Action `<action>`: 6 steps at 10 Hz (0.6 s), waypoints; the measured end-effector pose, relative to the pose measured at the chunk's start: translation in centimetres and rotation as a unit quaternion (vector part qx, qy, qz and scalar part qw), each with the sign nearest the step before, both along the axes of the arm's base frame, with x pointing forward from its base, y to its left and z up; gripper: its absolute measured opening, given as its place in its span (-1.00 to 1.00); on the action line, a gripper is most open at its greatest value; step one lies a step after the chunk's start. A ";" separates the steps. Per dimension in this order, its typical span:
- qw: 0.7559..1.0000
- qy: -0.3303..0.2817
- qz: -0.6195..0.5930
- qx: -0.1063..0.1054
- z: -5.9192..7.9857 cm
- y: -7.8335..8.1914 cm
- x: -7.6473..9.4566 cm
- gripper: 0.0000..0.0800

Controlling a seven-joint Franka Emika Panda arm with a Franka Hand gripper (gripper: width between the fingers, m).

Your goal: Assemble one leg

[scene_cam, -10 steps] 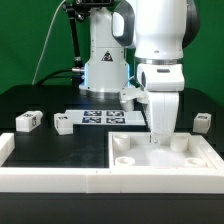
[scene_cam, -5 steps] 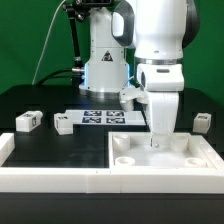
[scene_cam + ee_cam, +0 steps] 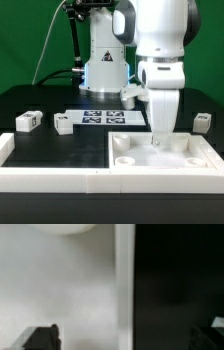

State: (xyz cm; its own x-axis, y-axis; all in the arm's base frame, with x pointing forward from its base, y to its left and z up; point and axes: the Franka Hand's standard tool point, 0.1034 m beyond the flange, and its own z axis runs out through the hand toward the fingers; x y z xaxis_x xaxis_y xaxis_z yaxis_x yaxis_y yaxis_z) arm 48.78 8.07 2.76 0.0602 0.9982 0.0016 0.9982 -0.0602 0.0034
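Three legs show in the exterior view, small white tagged blocks lying on the black table: one (image 3: 27,121) and another (image 3: 63,124) at the left, a third (image 3: 202,121) at the right. My gripper (image 3: 156,140) points straight down at the back edge of the large flat white square piece (image 3: 165,158). It is open and holds nothing. In the wrist view my gripper (image 3: 128,335) straddles that piece's edge: one finger (image 3: 40,337) is over the white surface (image 3: 70,286), the other (image 3: 216,331) is over the black table. A round socket (image 3: 64,227) shows in the white piece.
The marker board (image 3: 98,118) lies on the table behind the gripper, in front of the robot base (image 3: 103,70). A raised white border (image 3: 55,175) runs along the front and left of the work area. A black table (image 3: 40,100) carries everything.
The arm has not shifted. The gripper stays low at the white piece's back edge. The legs have not moved.
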 end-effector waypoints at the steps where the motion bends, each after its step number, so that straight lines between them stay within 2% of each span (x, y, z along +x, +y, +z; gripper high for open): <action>1: 1.000 -0.003 -0.008 -0.002 1.0 0.2 -0.3 0.62; 3: 0.999 -0.017 -0.027 -0.005 3.4 0.7 -0.4 0.62; 6: 0.996 -0.016 -0.091 -0.002 3.4 0.8 -0.5 0.62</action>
